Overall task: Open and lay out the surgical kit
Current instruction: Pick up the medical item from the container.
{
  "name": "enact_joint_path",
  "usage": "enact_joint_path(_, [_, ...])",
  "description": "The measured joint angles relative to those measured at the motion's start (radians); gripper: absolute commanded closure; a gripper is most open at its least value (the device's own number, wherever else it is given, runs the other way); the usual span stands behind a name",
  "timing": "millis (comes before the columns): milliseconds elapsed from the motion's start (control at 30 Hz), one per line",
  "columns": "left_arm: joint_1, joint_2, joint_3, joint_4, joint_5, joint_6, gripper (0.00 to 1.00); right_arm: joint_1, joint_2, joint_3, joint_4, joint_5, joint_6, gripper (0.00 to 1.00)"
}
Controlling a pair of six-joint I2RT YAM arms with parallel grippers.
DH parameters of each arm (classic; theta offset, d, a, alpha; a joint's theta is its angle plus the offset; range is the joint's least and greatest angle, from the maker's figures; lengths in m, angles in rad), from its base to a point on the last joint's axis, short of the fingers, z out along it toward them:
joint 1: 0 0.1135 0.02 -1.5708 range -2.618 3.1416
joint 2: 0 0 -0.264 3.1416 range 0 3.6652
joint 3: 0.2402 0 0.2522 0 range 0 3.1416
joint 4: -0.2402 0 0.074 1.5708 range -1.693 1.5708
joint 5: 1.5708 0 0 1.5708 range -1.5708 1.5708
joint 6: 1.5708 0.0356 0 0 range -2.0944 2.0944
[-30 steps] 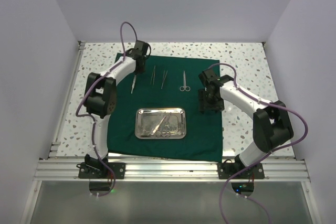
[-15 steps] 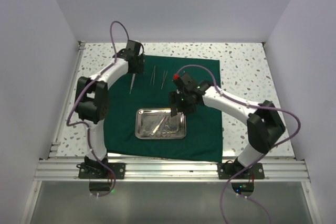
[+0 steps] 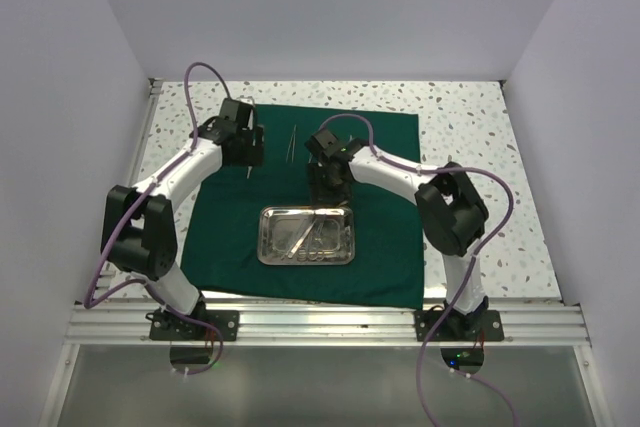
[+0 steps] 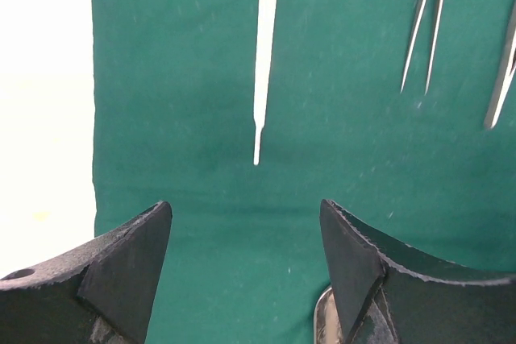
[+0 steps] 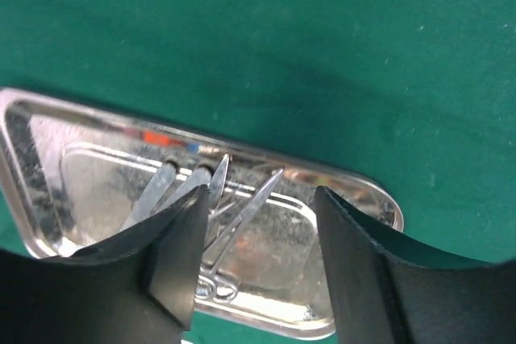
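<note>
The dark green cloth (image 3: 385,237) lies spread flat on the table. On its near middle stands the steel tray (image 3: 275,252), with scissors (image 5: 246,211) and forceps (image 5: 157,192) still lying in it. A thin flat silver instrument (image 4: 263,46) and tweezers (image 4: 426,26) are laid out on the cloth's far part. My left gripper (image 4: 246,209) hangs open and empty just short of the thin instrument, over the cloth's far left (image 3: 248,152). My right gripper (image 5: 262,195) is open above the tray's far edge (image 3: 328,192), its fingers either side of the scissors' tips, not touching them.
A further silver instrument (image 4: 501,78) lies on the cloth right of the tweezers. The speckled tabletop (image 3: 480,147) shows around the cloth, with white walls on three sides and an aluminium rail (image 3: 320,325) at the near edge. The right arm hides part of the laid-out row.
My left gripper has opened, leaving the thin instrument on the cloth, and has drawn back to the left. My right arm has swung left from the cloth's right side to the tray.
</note>
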Motion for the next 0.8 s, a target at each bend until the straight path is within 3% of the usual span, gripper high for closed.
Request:
enact_joint_path(100, [0.0,-0.003,-0.014,-0.014,0.007,0.003,0.23,0.0,0.022,0.018,-0.016,0.021,0.012,0.53])
enact_joint_path(567, [0.0,-0.016,-0.037,-0.006,0.049,0.004,0.24,0.031,0.1,0.074,-0.105,0.097,0.077,0.6])
enact_joint_path(767, [0.0,-0.054,-0.078,-0.005,0.063,0.004,0.24,0.051,0.136,0.126,-0.157,0.142,0.1,0.69])
enact_joint_path(800, [0.0,-0.062,-0.084,-0.006,0.065,0.004,0.24,0.053,0.139,0.129,-0.163,0.148,0.106,0.74])
